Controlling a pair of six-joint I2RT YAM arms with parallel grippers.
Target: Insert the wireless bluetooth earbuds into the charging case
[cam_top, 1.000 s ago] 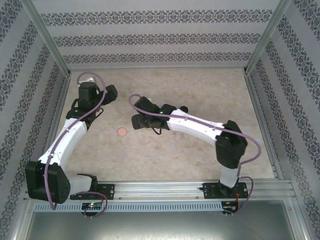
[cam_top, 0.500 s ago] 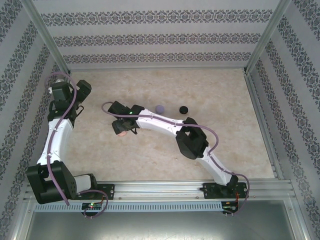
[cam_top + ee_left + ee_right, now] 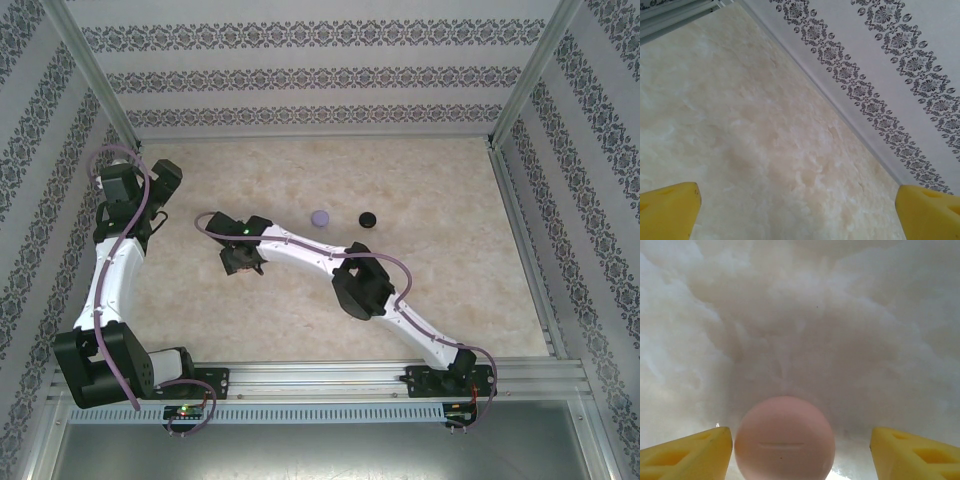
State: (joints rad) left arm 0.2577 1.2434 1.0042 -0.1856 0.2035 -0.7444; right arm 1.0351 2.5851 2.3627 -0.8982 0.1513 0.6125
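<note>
- While your right pincer (image 3: 801, 441) is straddling the pink case (image 3: 785, 437), its jaws are standing apart, gripping nothing.
- Your left pincer (image 3: 798, 195) is hanging wide open over the table (image 3: 755, 115).

Pink case (image 3: 785, 437) — smooth matt plastic, table (image 3: 430, 190) — mottled, stone-look, matt

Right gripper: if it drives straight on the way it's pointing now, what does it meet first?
Most likely the pink case, lying between the open fingers of the right gripper. The table is just beneath it. How near the case is, the wrist view does not make clear.
</note>
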